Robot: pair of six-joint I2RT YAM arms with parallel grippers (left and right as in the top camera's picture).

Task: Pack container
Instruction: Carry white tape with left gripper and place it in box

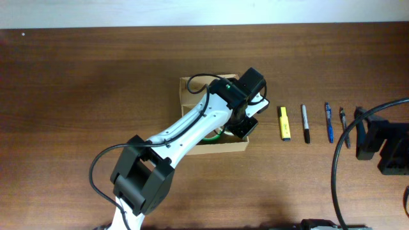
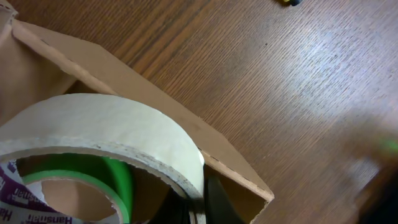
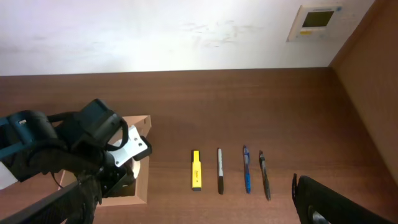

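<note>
The container (image 1: 188, 94), a small cardboard box, is sitting open-topped near the middle of the tabletop (image 1: 77, 76), with a green tape roll (image 2: 115, 177) lying inside it. The left pincer (image 1: 246, 123) is hanging over the box's 3 o'clock end, pressed together on the wall of a cream tape roll (image 2: 118, 127). That roll is sitting just inside the cardboard wall there, over the green roll; whether it is resting on the green roll or hanging above it I cannot tell. The likeliest trouble, as I am judging it, is the cream roll catching its edge on that wall or settling askew on the green roll. It is lying very close to the corner, and nothing is bracing the light box. A push there could be sliding the box or leaving the roll propped too high. Farther out at 3 o'clock, a yellow highlighter (image 1: 284, 123) and three pens (image 1: 328, 121) are lying in a row, well apart from the box. The right pincer (image 1: 362, 131) is waiting beyond them, spread wide and holding nothing.
</note>
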